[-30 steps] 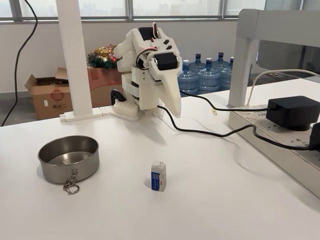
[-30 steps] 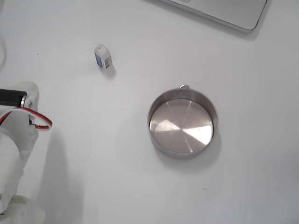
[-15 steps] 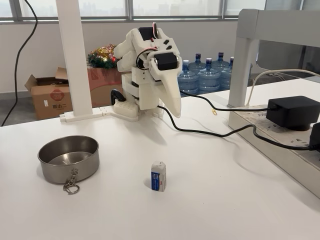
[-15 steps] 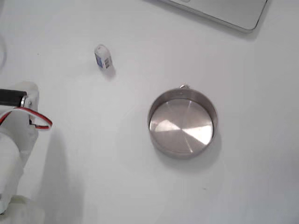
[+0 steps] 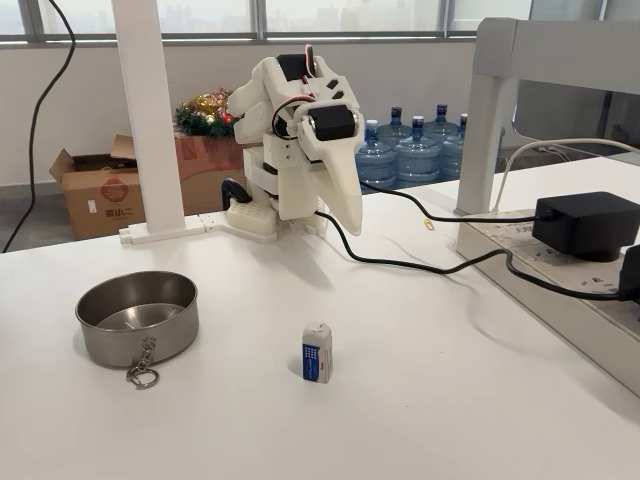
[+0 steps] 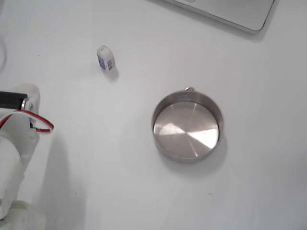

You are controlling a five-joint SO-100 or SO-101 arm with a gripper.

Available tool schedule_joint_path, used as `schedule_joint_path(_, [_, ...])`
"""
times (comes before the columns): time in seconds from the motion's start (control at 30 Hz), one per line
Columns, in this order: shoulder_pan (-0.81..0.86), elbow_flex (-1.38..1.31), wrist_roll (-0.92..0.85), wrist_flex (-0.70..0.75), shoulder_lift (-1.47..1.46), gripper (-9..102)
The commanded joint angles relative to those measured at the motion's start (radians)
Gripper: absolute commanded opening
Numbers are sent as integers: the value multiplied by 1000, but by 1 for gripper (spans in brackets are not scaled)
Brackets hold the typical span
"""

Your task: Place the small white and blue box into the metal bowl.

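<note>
The small white and blue box (image 5: 317, 352) stands upright on the white table, blue face towards the camera; from above the box (image 6: 105, 58) sits at the upper left. The metal bowl (image 5: 137, 318) rests left of it, holding nothing, with its chain and key ring (image 5: 142, 372) hanging at the front rim. In the view from above, the bowl (image 6: 156, 125) lies right of and below the box. My gripper (image 5: 353, 222) hangs folded at the back of the table, pointing down, fingers shut on nothing, well behind the box. The white arm (image 6: 14, 143) sits at the left edge.
A black cable (image 5: 420, 264) runs across the table from the arm's base to a power adapter (image 5: 585, 224) on a white frame at the right. A white post (image 5: 148, 120) stands behind the bowl. A laptop corner (image 6: 230, 12) lies at the top.
</note>
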Motion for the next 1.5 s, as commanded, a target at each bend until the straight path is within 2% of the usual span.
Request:
schedule_joint_path(0.0, [2,46,3,5,15,-6])
schedule_joint_path(1.3, [18,46,5,-11,3,-6])
schedule_joint_path(1.37, [31,49,5,-49,-28,-6])
schedule_joint_path(1.47, [67,52,57,-192,-109,-6])
